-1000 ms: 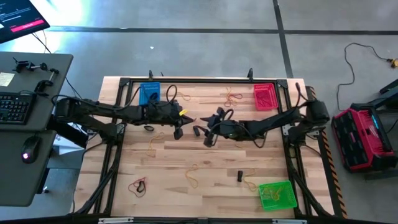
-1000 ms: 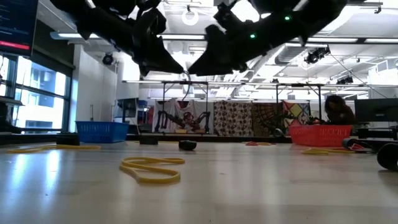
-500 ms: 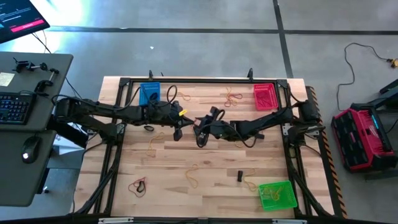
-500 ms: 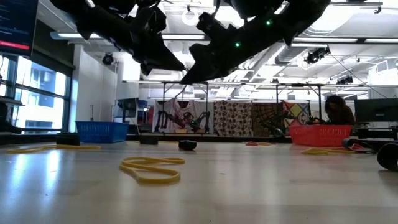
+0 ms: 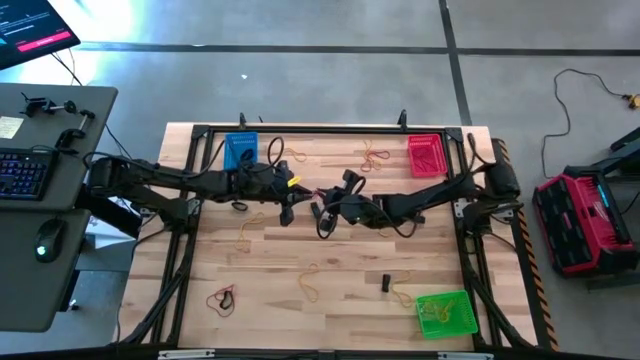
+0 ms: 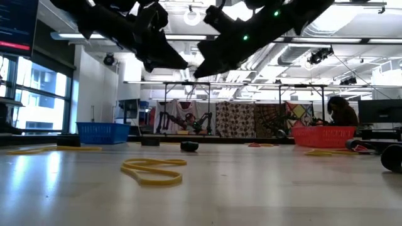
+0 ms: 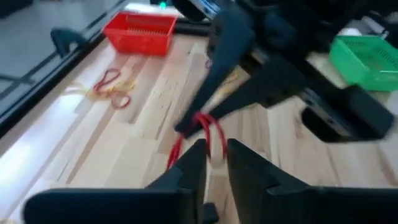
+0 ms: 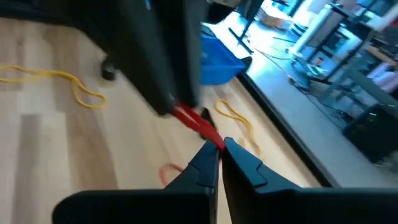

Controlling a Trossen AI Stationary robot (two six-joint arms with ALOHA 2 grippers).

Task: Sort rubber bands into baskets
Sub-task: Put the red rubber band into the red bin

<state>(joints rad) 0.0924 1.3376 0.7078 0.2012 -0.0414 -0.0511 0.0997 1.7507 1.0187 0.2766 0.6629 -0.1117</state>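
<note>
My two grippers meet tip to tip above the middle of the table. A red rubber band stretches between them. My right gripper is shut on one end of it. My left gripper stands with a narrow gap between its fingers; the band runs just in front of them. Other rubber bands lie flat on the wood: yellow ones, a red and black pair, and an orange and red bunch. The blue, red and green baskets stand on the table. My left gripper has the band's other end at the tip of one finger; whether that finger touches it, I cannot tell. My right gripper pinches the band's end between its two fingertips. The fingers come nearly level from the table's right side. The band is lifted clear of the table and drawn out straight toward the left gripper.
A small black object lies near the green basket. A black metal frame runs round the table top. A desk with a keyboard stands at the left, and a red and black case on the floor at the right.
My right gripper has moved toward the table's left, up to the left gripper's tip, rolling as it went. It has shut on the red rubber band there. The left arm has kept its place.
</note>
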